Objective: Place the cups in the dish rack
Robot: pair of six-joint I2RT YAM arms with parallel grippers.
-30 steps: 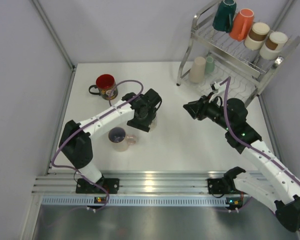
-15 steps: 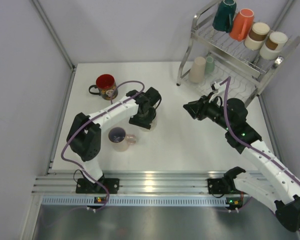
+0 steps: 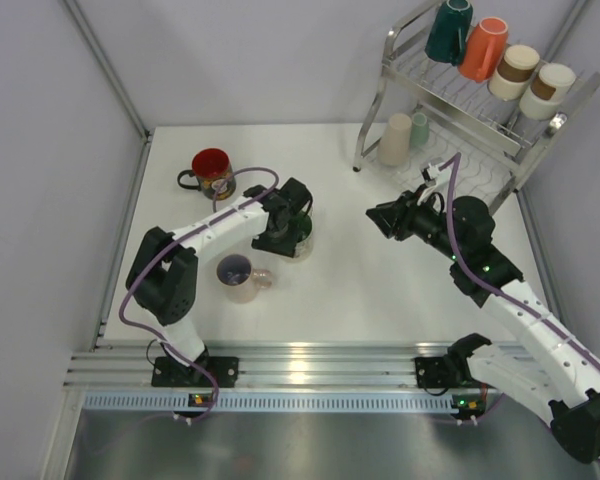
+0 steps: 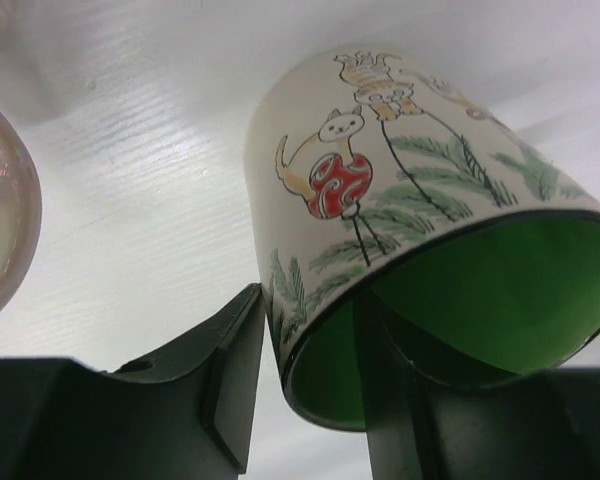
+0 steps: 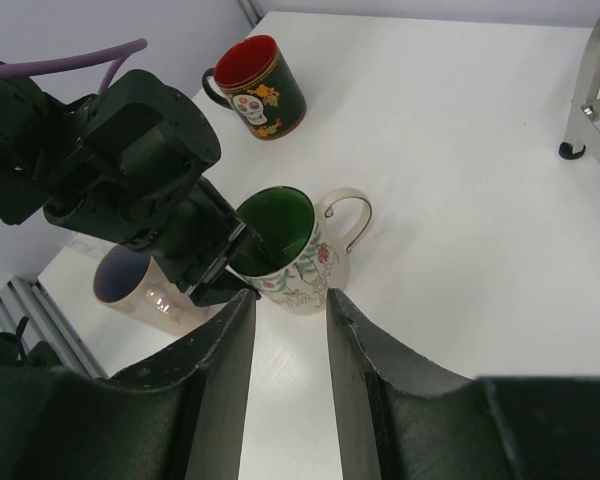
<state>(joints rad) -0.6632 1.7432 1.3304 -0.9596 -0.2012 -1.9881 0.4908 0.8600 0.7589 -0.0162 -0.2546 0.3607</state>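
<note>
The green-lined mug [image 3: 300, 246] is seen from above, upright on the desk [image 3: 380, 290] at centre frame and largely covered by the left gripper [image 3: 283, 232]. Both wrist views show that the jaws straddle its rim, one finger outside the painted wall and one inside. Whether they press cannot be told. In the right wrist view the right gripper [image 5: 290, 310] is shown narrowly parted and empty, with the mug just above its jaws in the frame. The dish rack [image 3: 442, 88], at upper right, is fully shown only from above.

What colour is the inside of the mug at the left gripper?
Green; the mug shows best in the left wrist view.
</note>
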